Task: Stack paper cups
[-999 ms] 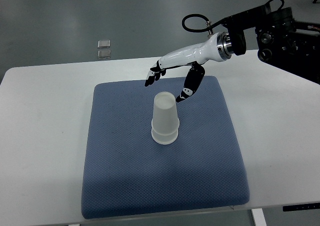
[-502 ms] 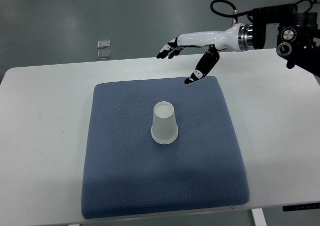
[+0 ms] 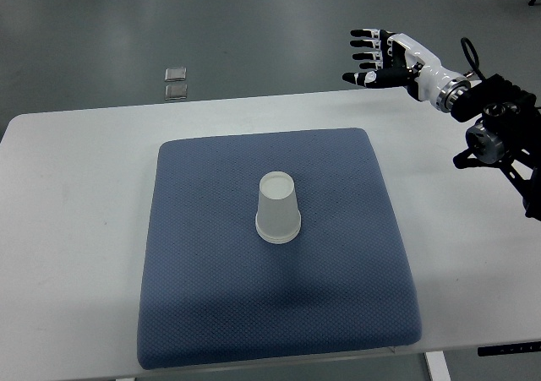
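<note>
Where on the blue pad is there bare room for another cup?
All around the upside-down paper cup stack the blue pad is bare, widest on its near half. The right hand hangs open beyond the table's far edge. Nowhere is crowded.

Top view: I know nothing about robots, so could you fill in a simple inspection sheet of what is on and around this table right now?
Surface: white table with a blue cushion pad lying flat on it.
Job's things: paper cups, upside down and nested into one stack, standing near the middle of the pad.
Clutter: nothing seen on the table.
Robot hands: right robot hand raised beyond the table's far right corner, fingers spread, holding nothing, well clear of the cups; left robot hand not in view.
Cables: a black cable loops by the right wrist.
Surroundings: grey floor with two small square plates beyond the table's far edge.
</note>
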